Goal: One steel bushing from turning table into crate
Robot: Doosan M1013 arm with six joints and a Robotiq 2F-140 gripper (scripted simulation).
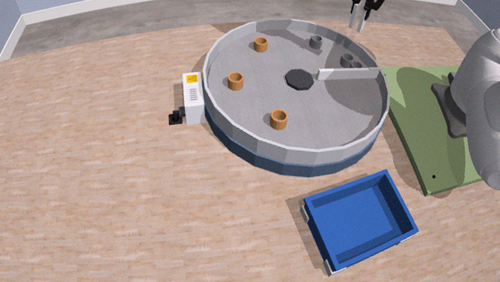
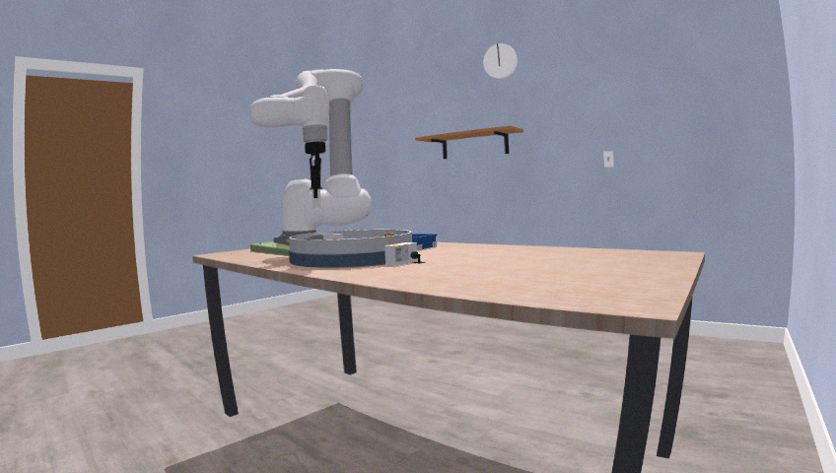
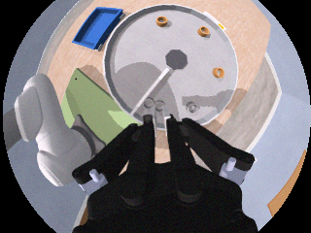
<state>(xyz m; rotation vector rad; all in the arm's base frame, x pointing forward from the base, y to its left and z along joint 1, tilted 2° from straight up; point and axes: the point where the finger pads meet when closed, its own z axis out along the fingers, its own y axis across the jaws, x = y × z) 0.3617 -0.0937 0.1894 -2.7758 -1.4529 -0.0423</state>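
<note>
Readable text: none is showing in any view.
White box (image 1: 192, 98) beside the round table: it is carrying a yellow sticker (image 1: 192, 78) with a dark mark too small to read, and a block of thin dark lines (image 1: 192, 93) like a barcode below it, with no legible characters.
White box in the side view (image 2: 399, 252): small marks are showing on its face, too blurred to read.
Wall clock (image 2: 500, 60): its face is showing one dark hand pointing up and no numerals.
Blue crate (image 1: 407, 218): it is bearing no lettering.
Green base plate (image 1: 429, 167): it is bearing no lettering.
</note>
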